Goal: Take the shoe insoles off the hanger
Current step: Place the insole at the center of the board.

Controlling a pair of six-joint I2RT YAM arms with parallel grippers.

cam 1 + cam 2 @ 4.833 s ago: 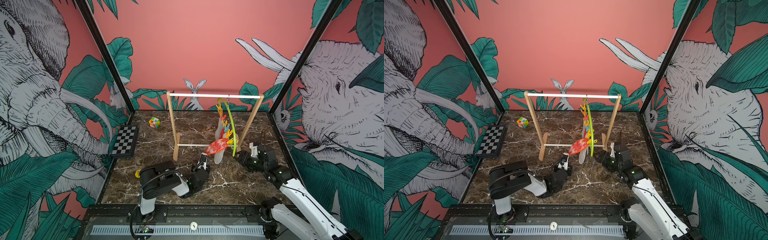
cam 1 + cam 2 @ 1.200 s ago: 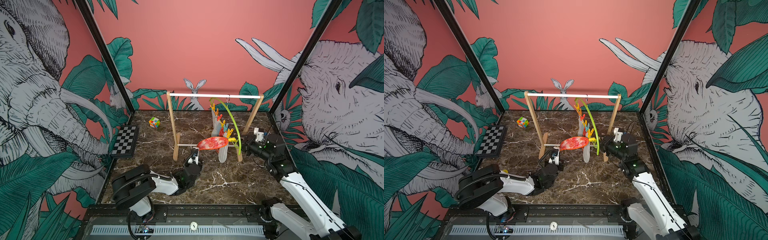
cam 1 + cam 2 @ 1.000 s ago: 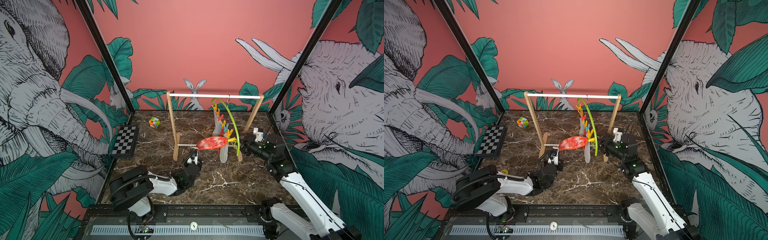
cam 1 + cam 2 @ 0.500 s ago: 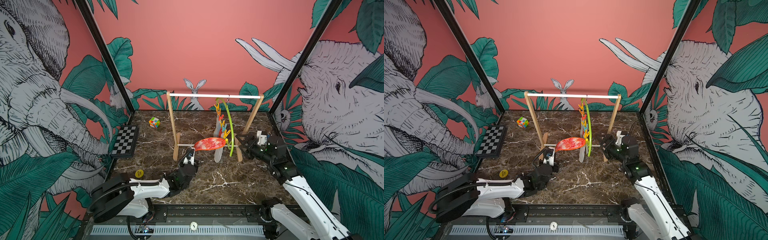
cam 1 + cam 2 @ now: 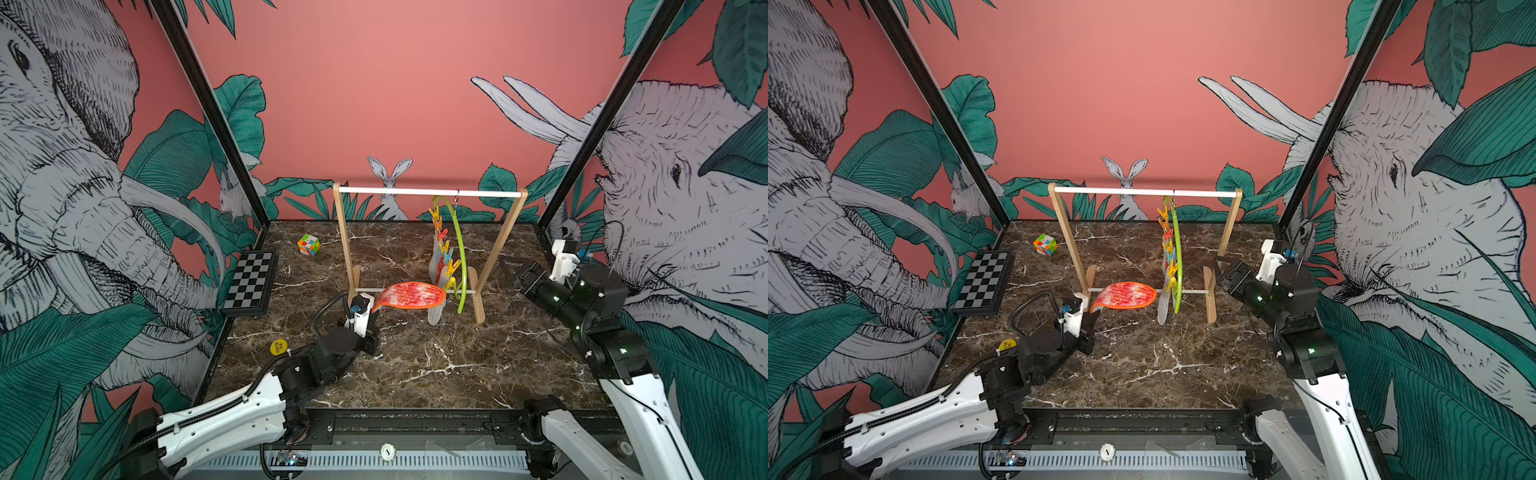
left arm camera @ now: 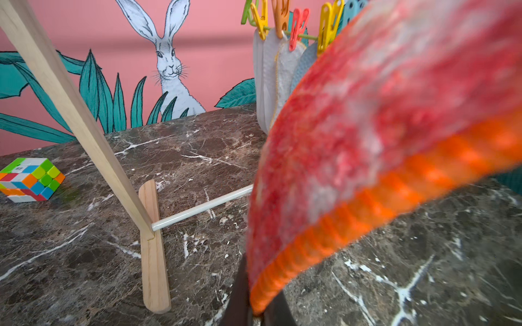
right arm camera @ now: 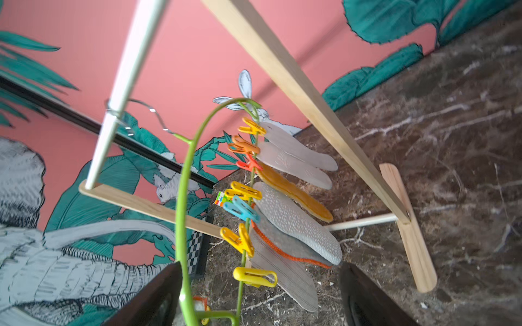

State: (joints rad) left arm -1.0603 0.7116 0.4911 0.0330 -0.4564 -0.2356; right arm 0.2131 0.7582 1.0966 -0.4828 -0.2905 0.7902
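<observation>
The red insole (image 5: 409,296) with orange edging lies almost level in the air, well above the tabletop (image 5: 415,365), between the hanger (image 5: 461,257) and the left end effector (image 5: 374,316). This end effector is closed tightly on the narrow end of the pad, so the pad is stretched out to the side and does not hang down.

Its far end reaches the lowest clips of the hanger. I cannot tell if a clip has hold of it. In the right wrist view the lowest yellow clip (image 7: 255,277) holds nothing, so I judge that this insole is free or almost free.

The other insoles (image 7: 293,223) hang clipped in a row along the green hoop. The hoop itself hangs from the white rod (image 5: 415,192) of the wooden rack (image 5: 344,241).

The right end effector (image 5: 1223,272) is wide open and holds nothing. It stands high up beside the right post of the rack, apart from the hoop, and faces it. I think it is placed there to steady the hanger, because the hoop hangs from one point only and can swing under a pull.
</observation>
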